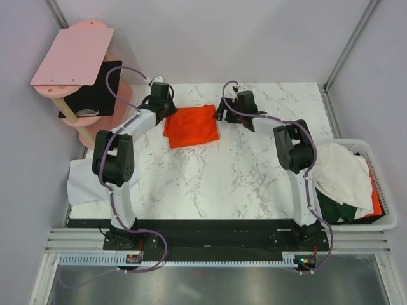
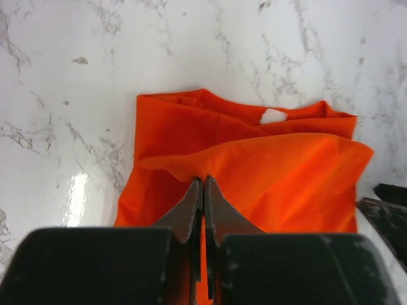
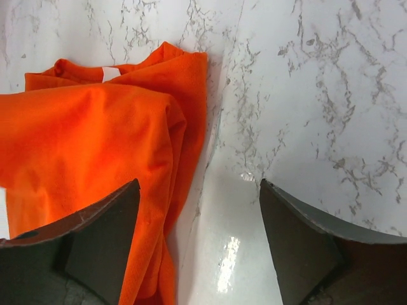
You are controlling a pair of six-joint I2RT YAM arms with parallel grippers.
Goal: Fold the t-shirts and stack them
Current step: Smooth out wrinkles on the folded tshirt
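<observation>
An orange-red t-shirt (image 1: 192, 126) lies folded at the far middle of the marble table. My left gripper (image 1: 166, 112) is at its far left corner, shut on a fold of the orange-red t-shirt (image 2: 254, 171), which it lifts a little. My right gripper (image 1: 222, 114) is open at the shirt's right edge; one finger is over the orange-red t-shirt (image 3: 95, 146), the other over bare marble. A white t-shirt (image 1: 86, 181) hangs over the table's left edge. More shirts, white (image 1: 343, 175) and dark green (image 1: 334, 206), lie in the basket at the right.
A white plastic basket (image 1: 381, 190) stands off the table's right edge. A pink board stand (image 1: 73, 57) with a black panel (image 1: 95, 95) stands at the far left. Metal frame posts rise at the far corners.
</observation>
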